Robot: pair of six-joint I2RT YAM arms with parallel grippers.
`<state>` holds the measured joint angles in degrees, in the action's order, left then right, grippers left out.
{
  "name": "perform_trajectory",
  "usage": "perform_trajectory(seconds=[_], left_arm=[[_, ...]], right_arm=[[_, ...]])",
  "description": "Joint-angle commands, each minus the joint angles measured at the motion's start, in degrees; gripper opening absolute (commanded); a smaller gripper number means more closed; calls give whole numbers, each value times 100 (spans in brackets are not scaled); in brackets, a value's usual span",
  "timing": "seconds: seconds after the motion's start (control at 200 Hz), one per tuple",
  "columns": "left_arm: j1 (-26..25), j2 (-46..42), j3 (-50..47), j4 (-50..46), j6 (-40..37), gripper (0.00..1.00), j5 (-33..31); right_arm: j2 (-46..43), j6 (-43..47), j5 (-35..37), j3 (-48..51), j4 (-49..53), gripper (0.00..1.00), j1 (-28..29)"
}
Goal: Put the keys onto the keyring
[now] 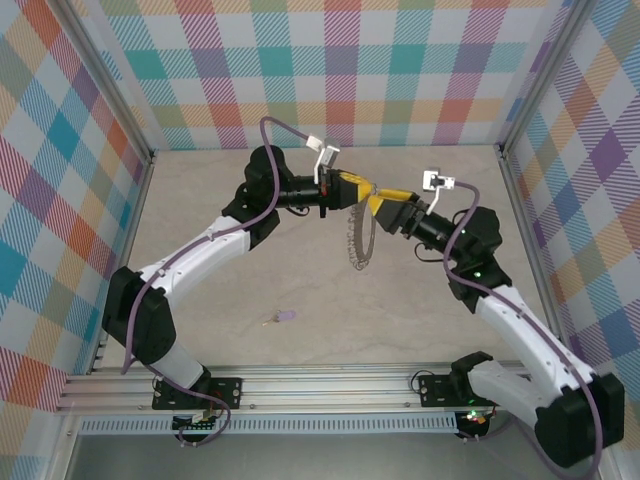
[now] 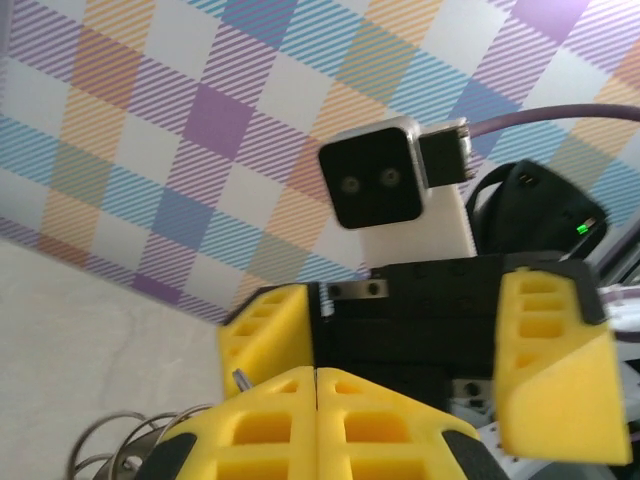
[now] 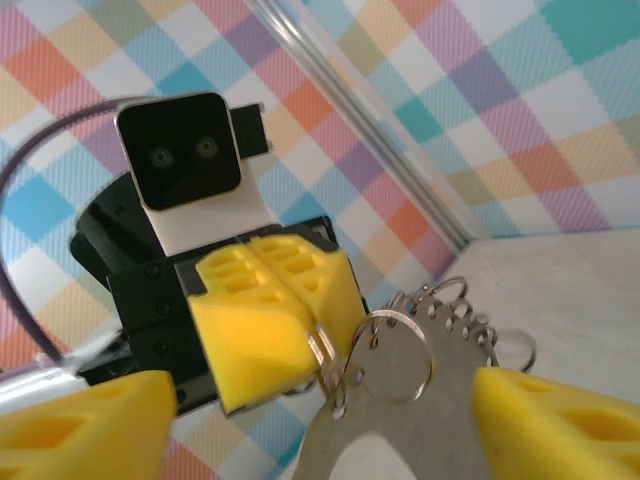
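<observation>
- While the left pincer (image 3: 272, 318) is clamped shut on the rim of the keyring (image 1: 357, 238), the keyring hangs in the air between the two arms, above the middle of the table (image 1: 210, 240).
- Opposite it, the right pincer (image 1: 380, 203) has its yellow fingers (image 3: 560, 420) spread apart on either side of the keyring, not gripping it.
- One tiny lilac key (image 1: 284, 316) lies flat on the table, near the left arm and well apart from the keyring; no pincer is close to it.
- Risk: the keyring hangs from one narrow grip, so a nudge from the right pincer as it opens could twist it or pull it free, dropping it to the table.
- Risk: the small silvery loops (image 3: 470, 322) fringing the rim could snag on a finger and drag the keyring sideways.
- Risk: the key is small and flat, so a pincer reaching for it may scrape the table or flick the key away instead of lifting it.
</observation>
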<state>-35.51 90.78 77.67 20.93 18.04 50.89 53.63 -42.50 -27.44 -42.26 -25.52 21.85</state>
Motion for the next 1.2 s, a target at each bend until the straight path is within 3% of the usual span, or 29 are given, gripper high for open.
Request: perform_trajectory(seconds=[0.0, 0.145, 0.31, 0.405, 0.71, 1.195], left_arm=[[-61, -334, 458, -898, -1128, 0, -301], [-62, -282, 423, -1008, -1804, 0, -368], [-70, -595, -800, 849, -2101, 0, -776], [-71, -737, -1111, 1165, -2249, 0, -925], [-74, -1065, -1639, 1910, -2180, 0, -787], [-75, -1143, -1659, 2473, -1573, 0, -627]], right_arm=[[-681, 790, 565, -37, 1698, 89, -13], [-1543, 733, 1178, 515, 2562, 98, -40], [-2079, 423, 1556, 1140, 3042, 99, -40], [-2146, 345, 1652, 1351, 3224, 100, -40], [-2007, 277, 1595, 1794, 3254, 99, -40], [-2743, 356, 1730, 2126, 3829, 100, -40]])
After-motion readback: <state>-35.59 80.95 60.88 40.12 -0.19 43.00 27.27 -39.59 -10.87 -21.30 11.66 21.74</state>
